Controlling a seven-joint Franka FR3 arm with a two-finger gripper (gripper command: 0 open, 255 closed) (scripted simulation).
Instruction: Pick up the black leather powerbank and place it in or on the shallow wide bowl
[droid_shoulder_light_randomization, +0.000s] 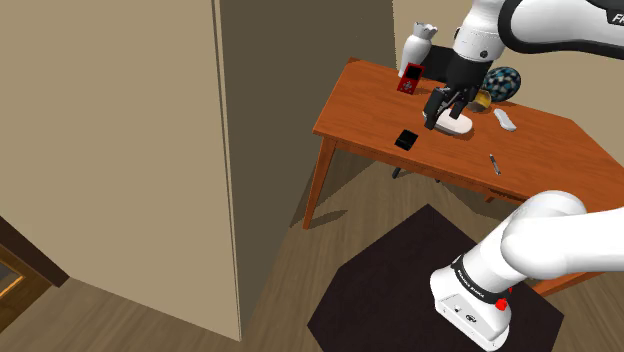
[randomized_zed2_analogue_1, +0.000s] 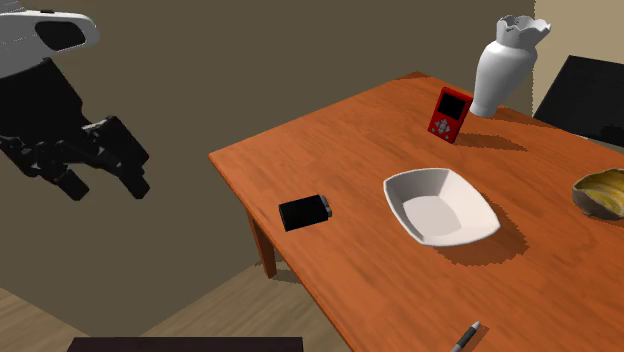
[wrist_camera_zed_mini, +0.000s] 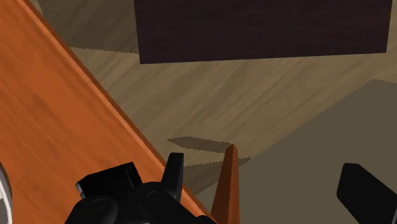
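The gripper (randomized_zed2_analogue_1: 108, 187) hangs in the air with its jaws released. In the wrist view its fingers (wrist_camera_zed_mini: 175, 173) stand well apart with nothing between them, and they touch nothing. In the second exterior view it sits off the table's (randomized_zed2_analogue_1: 330, 150) left edge and above the tabletop. In the shoulder view it overlaps the bowl (randomized_zed2_analogue_1: 440, 206). Past the fingers, the wrist view shows the table's edge, one leg (wrist_camera_zed_mini: 226, 191), the floor (wrist_camera_zed_mini: 254, 102) and a dark rug (wrist_camera_zed_mini: 261, 28).

The powerbank (randomized_zed2_analogue_1: 303, 212) lies flat on the table, close to the edge at the second exterior view's left, with a small grey part at one end. It is left of the bowl in that view, near it but apart, and well clear of the gripper.

The bowl is white, wide and shallow, upright on the tabletop with nothing in it. Farther off, a red player (randomized_zed2_analogue_1: 450, 114) leans just beside a white vase (randomized_zed2_analogue_1: 505, 65). At that view's right edge is a yellowish dish (randomized_zed2_analogue_1: 600, 193), and a pen (randomized_zed2_analogue_1: 465, 337) lies at the near edge. In the shoulder view a white remote (droid_shoulder_light_randomization: 505, 119) and a patterned egg (droid_shoulder_light_randomization: 503, 82) sit right of the bowl.
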